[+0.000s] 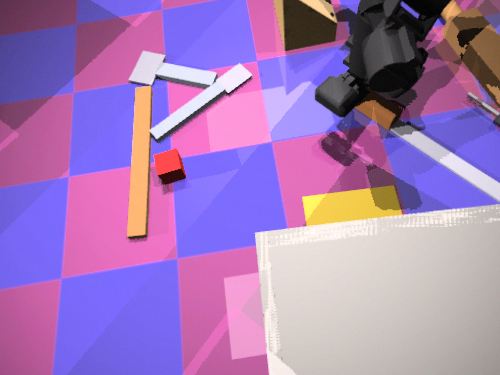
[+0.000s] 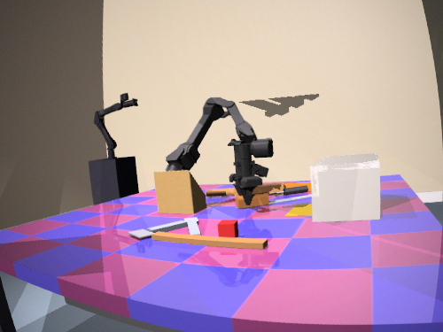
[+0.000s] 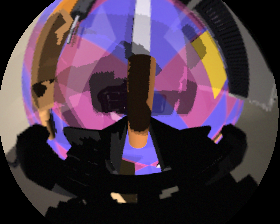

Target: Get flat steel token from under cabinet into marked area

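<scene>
My gripper is shut on the orange-brown handle of a long tool with a flat pale blade. The blade runs off the right edge in the top view and passes behind the cabinet in the exterior view; its far end is hidden. The white cabinet stands near the yellow marked area, whose visible part shows no token. Dark vent slots show at right in the wrist view. I cannot see the steel token.
An orange bar, a red cube and pale tools lie left of my gripper in the top view. A wooden wedge block stands behind. A wooden piece lies at upper right.
</scene>
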`<state>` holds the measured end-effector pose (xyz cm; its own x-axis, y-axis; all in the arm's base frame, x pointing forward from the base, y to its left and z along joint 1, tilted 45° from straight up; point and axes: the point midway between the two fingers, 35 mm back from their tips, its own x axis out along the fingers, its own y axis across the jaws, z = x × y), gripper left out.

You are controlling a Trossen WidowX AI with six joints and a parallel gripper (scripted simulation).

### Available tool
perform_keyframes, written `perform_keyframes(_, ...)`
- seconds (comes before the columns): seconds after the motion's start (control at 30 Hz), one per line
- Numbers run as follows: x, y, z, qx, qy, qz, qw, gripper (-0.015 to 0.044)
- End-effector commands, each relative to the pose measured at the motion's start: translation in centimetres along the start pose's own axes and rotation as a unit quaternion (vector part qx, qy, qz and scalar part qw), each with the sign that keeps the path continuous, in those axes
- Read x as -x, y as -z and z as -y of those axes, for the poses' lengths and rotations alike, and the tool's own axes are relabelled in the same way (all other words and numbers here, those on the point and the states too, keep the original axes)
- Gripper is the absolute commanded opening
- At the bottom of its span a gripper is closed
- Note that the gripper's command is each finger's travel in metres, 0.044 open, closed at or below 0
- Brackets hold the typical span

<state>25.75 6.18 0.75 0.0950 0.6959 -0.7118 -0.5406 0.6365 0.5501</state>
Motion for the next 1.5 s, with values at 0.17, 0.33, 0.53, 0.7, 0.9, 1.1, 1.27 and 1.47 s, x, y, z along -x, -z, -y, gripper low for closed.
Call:
perform_keyframes(0.17,0.1,-0.6,-1.0,0.001,0.001,0.002,1.0,0.0)
perform_keyframes(0.33,0.1,-0.9,-1.5,0.001,0.001,0.002,1.0,0.0)
perform_keyframes(0.53,0.1,-1.2,-2.1,0.001,0.001,0.003,1.0,0.0)
perform_keyframes(0.7,0.1,-1.5,-2.6,0.001,0.001,0.003,1.0,0.0)
perform_keyframes(0.9,0.1,-1.8,-3.3,0.001,0.001,0.003,1.0,0.0)
perform_keyframes(1.1,0.1,-2.2,-3.9,0.001,0.001,0.003,1.0,0.0)
perform_keyframes(1.27,0.1,-2.5,-4.5,0.001,0.0,0.003,1.0,0.0)
perform_keyframes(1.47,0.1,-2.8,-5.2,0.001,0.0,0.003,1.0,0.0)
